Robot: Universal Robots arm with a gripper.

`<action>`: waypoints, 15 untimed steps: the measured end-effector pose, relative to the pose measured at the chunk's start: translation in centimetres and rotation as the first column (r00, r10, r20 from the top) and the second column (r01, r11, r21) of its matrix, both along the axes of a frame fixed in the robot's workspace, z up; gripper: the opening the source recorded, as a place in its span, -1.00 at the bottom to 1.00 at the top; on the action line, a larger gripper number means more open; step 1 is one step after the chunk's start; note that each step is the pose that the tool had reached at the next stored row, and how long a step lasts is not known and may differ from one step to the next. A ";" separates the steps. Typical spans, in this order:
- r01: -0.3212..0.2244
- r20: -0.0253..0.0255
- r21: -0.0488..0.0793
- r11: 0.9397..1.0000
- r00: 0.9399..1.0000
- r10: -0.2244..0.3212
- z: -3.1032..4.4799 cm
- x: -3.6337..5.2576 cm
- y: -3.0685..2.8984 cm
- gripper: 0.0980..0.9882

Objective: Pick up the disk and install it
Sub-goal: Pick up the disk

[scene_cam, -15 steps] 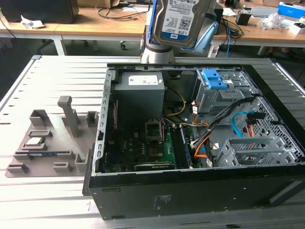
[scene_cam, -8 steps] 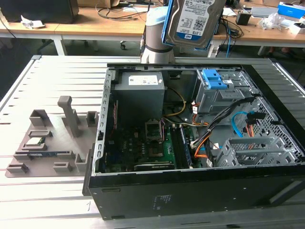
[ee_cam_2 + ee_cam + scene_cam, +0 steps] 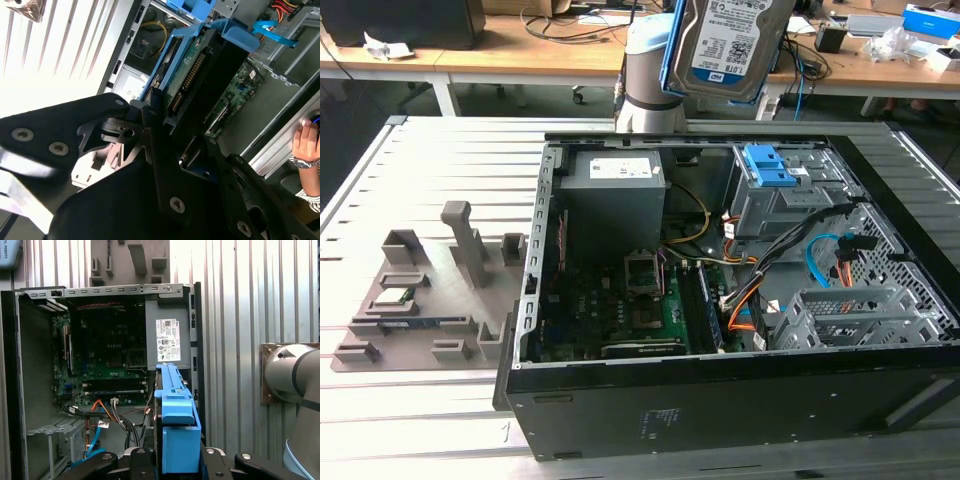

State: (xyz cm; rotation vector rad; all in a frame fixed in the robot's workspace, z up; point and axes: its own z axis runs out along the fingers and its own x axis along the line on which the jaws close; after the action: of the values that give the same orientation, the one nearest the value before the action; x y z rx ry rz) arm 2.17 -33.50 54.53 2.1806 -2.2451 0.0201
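**Disk held high over the open case**

The gripper (image 3: 176, 460) is clamped on the disk (image 3: 730, 45), with a black finger on either side of it in the first wrist view. The disk hangs in the air well above the computer case (image 3: 720, 400), touching nothing else.

What could go wrong:
- **Slipping:** the hold appears to be at one end of the disk, on or near the smooth blue plastic rails (image 3: 175, 410). A jolt could let the disk slip or twist in the grip.
- **Jamming:** if the disk came down crooked, a rail could catch on the sheet-metal drive cage (image 3: 840, 315) and jam.
- **Snagging:** loose cables (image 3: 790, 250) lie across that part of the case and could snag the disk or be pinched.
- **Person close by:** in the second wrist view a person's hand (image 3: 306, 140) rests just beyond the case, close enough to matter if the arm swings that way.

In the exterior view the disk's labelled face is turned toward the camera. Its long axis is close to vertical, leaning slightly, with one short end pointing down at the case. In the first wrist view the disk is edge-on, in line with the power supply (image 3: 167, 340).
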 end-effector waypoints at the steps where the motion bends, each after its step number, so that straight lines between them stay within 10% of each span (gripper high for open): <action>1: 0.000 0.000 0.000 1.000 1.000 0.000 0.01 0.00 -0.05 -0.40; 15: 0.000 0.000 -0.001 1.000 1.000 0.000 -0.01 0.00 -4.43 -0.40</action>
State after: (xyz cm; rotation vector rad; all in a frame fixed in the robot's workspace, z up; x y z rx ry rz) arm 2.17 -37.93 54.52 2.1805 -2.2446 0.0207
